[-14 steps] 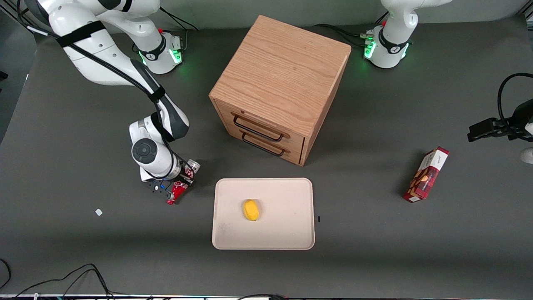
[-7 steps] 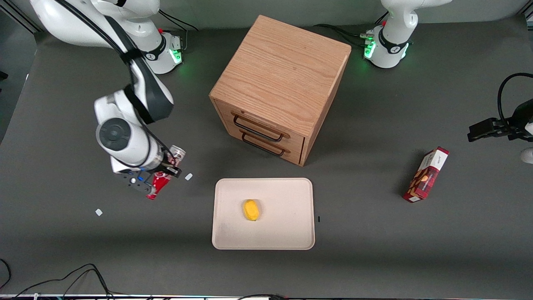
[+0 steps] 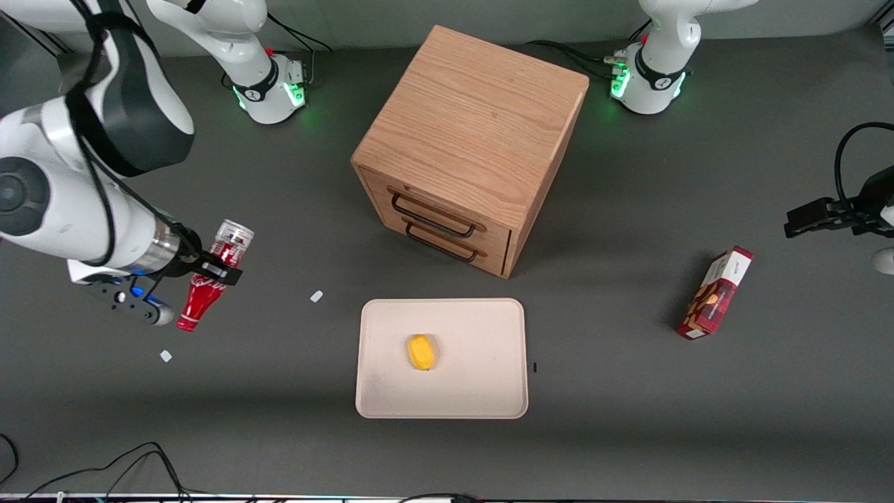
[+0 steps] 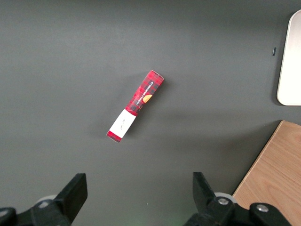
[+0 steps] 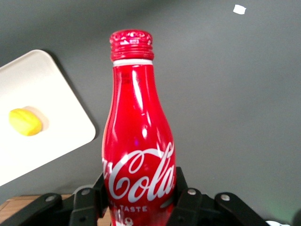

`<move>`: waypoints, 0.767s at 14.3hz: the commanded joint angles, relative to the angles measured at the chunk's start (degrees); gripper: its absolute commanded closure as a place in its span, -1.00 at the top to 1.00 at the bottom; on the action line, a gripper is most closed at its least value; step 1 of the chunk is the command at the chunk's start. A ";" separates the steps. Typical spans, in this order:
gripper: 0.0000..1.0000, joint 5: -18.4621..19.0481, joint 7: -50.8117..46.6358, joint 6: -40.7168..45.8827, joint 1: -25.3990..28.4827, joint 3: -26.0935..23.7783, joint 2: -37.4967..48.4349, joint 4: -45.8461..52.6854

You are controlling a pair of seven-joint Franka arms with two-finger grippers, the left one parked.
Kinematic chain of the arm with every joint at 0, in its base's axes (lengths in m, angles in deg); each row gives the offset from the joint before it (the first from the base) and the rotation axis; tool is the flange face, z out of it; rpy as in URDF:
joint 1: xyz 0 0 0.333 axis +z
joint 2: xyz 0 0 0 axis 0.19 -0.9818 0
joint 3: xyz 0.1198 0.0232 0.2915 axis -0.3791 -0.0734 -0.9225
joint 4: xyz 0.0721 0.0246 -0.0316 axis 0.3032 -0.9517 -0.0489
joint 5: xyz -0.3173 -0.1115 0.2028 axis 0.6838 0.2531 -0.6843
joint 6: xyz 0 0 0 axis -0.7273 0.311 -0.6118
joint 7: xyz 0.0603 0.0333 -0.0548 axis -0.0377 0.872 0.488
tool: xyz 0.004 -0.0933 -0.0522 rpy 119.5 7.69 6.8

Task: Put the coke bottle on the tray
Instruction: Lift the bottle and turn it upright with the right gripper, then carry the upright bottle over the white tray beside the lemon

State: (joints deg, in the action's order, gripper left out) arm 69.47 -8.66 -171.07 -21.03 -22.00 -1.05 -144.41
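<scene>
While end effector [image 3: 199, 269] grips coke bottle [image 3: 209, 276], tray [image 3: 482, 335] holds lemon [image 3: 421, 351].

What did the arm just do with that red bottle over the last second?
The gripper, shut on the coke bottle, lifted it off the table and carried it away from the tray, toward the working arm's end. The tray, yellow object, cabinet and snack box stayed put.

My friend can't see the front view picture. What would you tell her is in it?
The right arm's gripper holds a slim red coke bottle above the dark table, toward the working arm's end. A cream rectangular tray holding a small yellow object lies before a wooden drawer cabinet.
</scene>
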 commanded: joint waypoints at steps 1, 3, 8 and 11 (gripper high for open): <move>-1.00 1.43 0.42 2.67 7.14 2.37 -10.41 12.06; -1.00 2.06 1.21 1.10 14.69 8.33 -16.99 18.38; -1.00 1.97 5.86 -14.53 24.66 16.10 -28.34 22.20; -1.00 1.88 12.71 -23.58 24.93 15.92 -33.18 22.20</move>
State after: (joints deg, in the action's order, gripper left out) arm 70.64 -1.12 -191.64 3.82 -6.32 -30.79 -126.31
